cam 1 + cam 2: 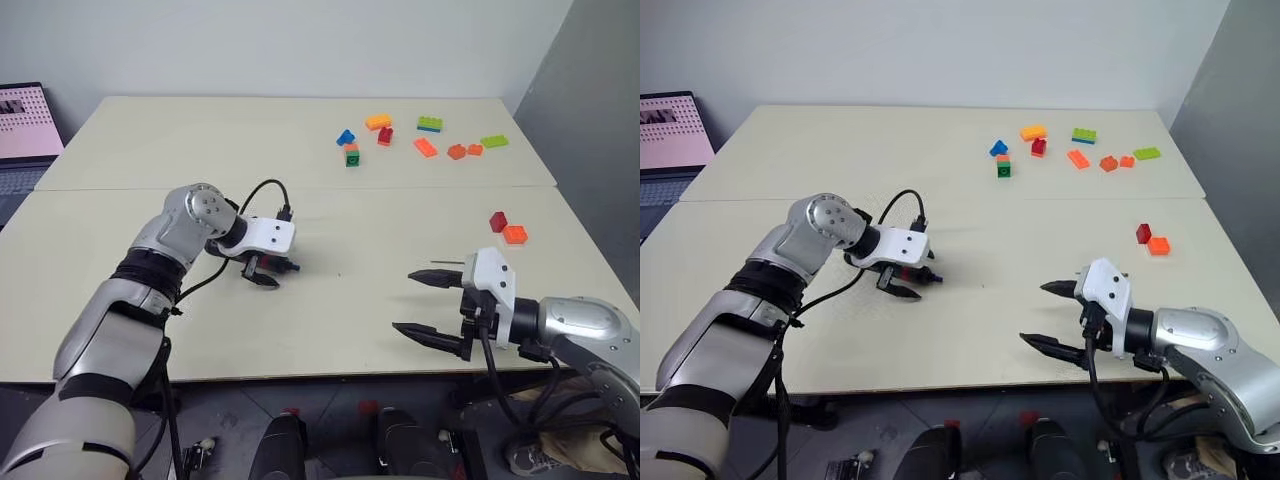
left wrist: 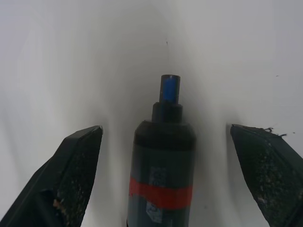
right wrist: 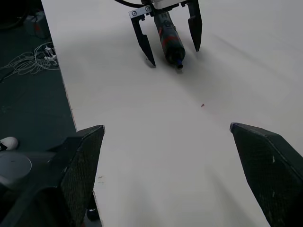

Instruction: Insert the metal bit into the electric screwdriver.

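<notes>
Head views, left gripper (image 1: 268,274): jaws standing wide, straddling the electric screwdriver (image 3: 169,39) lying on the desk (image 1: 200,140), nothing clamped yet.
Head views, right gripper (image 1: 432,305): hovering near the desk's front edge, jaws spread wide and empty.
Head views, metal bit (image 1: 447,262): thin dark needle lying on the desk just beyond the right gripper.
Head views, toy bricks (image 1: 420,137): bright plastic blocks scattered mostly far back, some touching.
Left wrist view: screwdriver lying centred between the black fingers (image 2: 71,170), matte black barrel, red band, stepped blue-tipped nose.
Right wrist view: smooth pale desk, left gripper straddling the tool opposite.
Step in hand, judged: closing squarely on the barrel, keeping the nose free for the bit.
</notes>
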### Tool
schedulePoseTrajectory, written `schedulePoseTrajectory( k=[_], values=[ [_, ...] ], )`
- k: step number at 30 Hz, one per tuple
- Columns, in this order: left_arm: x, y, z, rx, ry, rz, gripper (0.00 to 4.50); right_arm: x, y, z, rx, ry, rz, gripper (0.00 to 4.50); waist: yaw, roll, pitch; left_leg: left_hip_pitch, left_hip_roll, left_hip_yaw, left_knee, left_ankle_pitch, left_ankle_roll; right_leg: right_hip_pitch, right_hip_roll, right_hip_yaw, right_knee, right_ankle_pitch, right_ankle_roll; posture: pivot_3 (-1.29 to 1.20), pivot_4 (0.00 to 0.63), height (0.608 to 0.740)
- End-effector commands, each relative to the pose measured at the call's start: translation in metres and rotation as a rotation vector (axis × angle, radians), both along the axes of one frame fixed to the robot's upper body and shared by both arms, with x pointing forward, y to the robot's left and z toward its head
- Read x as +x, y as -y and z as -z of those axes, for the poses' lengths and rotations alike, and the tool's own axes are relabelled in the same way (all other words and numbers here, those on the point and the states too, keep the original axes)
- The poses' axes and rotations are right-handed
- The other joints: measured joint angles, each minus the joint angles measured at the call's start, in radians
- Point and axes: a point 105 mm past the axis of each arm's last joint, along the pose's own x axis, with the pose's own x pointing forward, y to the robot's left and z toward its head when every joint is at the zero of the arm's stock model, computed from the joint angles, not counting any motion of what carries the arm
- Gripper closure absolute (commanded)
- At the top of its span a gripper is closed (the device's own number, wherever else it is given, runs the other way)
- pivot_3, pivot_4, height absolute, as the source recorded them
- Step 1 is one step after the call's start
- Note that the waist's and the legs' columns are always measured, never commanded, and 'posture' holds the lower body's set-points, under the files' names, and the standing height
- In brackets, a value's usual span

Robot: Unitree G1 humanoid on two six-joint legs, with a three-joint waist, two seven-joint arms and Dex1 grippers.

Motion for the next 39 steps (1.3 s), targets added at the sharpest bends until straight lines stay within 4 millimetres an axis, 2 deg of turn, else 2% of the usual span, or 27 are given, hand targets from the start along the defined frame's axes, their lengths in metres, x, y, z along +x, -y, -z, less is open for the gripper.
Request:
schedulePoseTrajectory(
  k=[1, 3, 7, 11, 12, 13, 16, 17, 25, 29, 33, 39],
  values=[
    [0.006, 0.002, -0.007, 0.032, 0.031, 0.026, 0.0, -0.003, 0.0, -0.011, 0.006, 0.043, 0.0, 0.04, 0.001, 0.0, 0.0, 0.0, 0.0, 0.0, 0.0, 0.0, 0.0, 0.0, 0.0, 0.0, 0.0, 0.0, 0.0, 0.0, 0.15, 0.74],
    [0.006, 0.001, -0.005, 0.054, 0.027, 0.036, 0.0, -0.004, 0.001, -0.012, 0.01, 0.042, 0.002, 0.04, 0.001, 0.0, 0.0, 0.0, 0.0, 0.0, 0.0, 0.0, 0.0, 0.0, 0.0, 0.0, 0.0, 0.0, 0.0, 0.0, 0.15, 0.74],
    [0.008, 0.006, -0.002, 0.044, 0.018, 0.039, 0.6, -0.005, 0.001, -0.013, 0.006, 0.04, -0.003, 0.0, 0.001, 0.0, 0.0, 0.001, 0.0, 0.0, 0.001, 0.0, 0.0, 0.001, 0.0, 0.0, 0.001, 0.0, 0.0, 0.0, 0.15, 0.74],
    [0.003, 0.007, 0.008, 0.059, -0.019, 0.066, 1.55, -0.006, 0.003, -0.014, -0.003, 0.045, -0.008, 0.0, 0.002, 0.0, 0.0, 0.002, 0.0, 0.0, 0.001, 0.0, 0.0, 0.002, 0.0, 0.0, 0.001, 0.0, 0.0, 0.0, 0.15, 0.74],
    [0.003, 0.006, 0.009, 0.062, -0.021, 0.068, 1.64, -0.006, 0.003, -0.014, -0.004, 0.046, -0.009, 0.0, 0.002, 0.0, 0.0, 0.002, 0.0, 0.0, 0.001, 0.0, 0.0, 0.002, 0.0, 0.0, 0.001, 0.0, 0.0, 0.0, 0.15, 0.74],
    [0.002, 0.004, 0.011, 0.072, -0.027, 0.068, 1.99, -0.007, 0.003, -0.014, -0.005, 0.049, -0.015, 0.0, 0.003, 0.0, 0.0, 0.002, 0.0, 0.0, 0.001, 0.0, 0.0, 0.002, 0.0, 0.0, 0.002, 0.0, 0.0, 0.0, 0.15, 0.74],
    [0.0, -0.002, 0.015, 0.098, -0.028, 0.067, 2.51, -0.009, 0.003, -0.017, 0.0, 0.057, -0.031, 0.0, 0.002, 0.0, 0.0, 0.002, 0.0, 0.0, 0.001, 0.0, 0.0, 0.002, 0.0, 0.0, 0.002, 0.0, 0.0, 0.0, 0.15, 0.74],
    [0.0, -0.003, 0.016, 0.098, -0.029, 0.067, 2.84, -0.009, 0.003, -0.017, 0.0, 0.057, -0.035, 0.0, 0.002, 0.0, 0.0, 0.002, 0.0, 0.0, 0.001, 0.0, 0.0, 0.002, 0.0, 0.0, 0.001, 0.0, 0.0, 0.0, 0.15, 0.74],
    [-0.003, -0.002, 0.013, 0.042, -0.04, 0.061, 2.87, -0.008, 0.003, -0.019, -0.006, 0.069, -0.056, 0.0, 0.001, 0.0, 0.0, 0.003, 0.0, 0.0, 0.001, 0.0, 0.0, 0.002, 0.0, 0.001, 0.002, 0.0, 0.001, 0.0, 0.15, 0.74],
    [-0.006, 0.003, -0.003, -0.055, -0.031, 0.053, 2.87, -0.007, 0.006, -0.023, -0.004, 0.078, -0.051, 0.0, -0.002, 0.0, 0.0, 0.003, 0.0, 0.0, 0.001, 0.0, 0.0, 0.002, 0.0, 0.001, 0.002, 0.001, 0.001, 0.0, 0.15, 0.74],
    [-0.011, 0.018, -0.027, -0.207, -0.034, 0.054, 2.87, -0.005, 0.011, -0.032, 0.004, 0.097, -0.037, 0.0, 0.0, -0.001, 0.0, 0.002, 0.0, 0.0, 0.001, 0.0, 0.0, 0.002, 0.0, 0.0, 0.002, 0.001, 0.001, 0.0, 0.15, 0.74],
    [-0.019, 0.074, -0.077, -0.659, -0.04, 0.024, 2.87, 0.004, 0.024, -0.05, 0.01, 0.143, 0.013, 0.0, 0.01, -0.001, 0.0, 0.001, 0.0, -0.002, 0.002, 0.0, 0.0, 0.002, -0.001, -0.001, 0.002, 0.001, 0.002, 0.0, 0.15, 0.74]
  ],
)
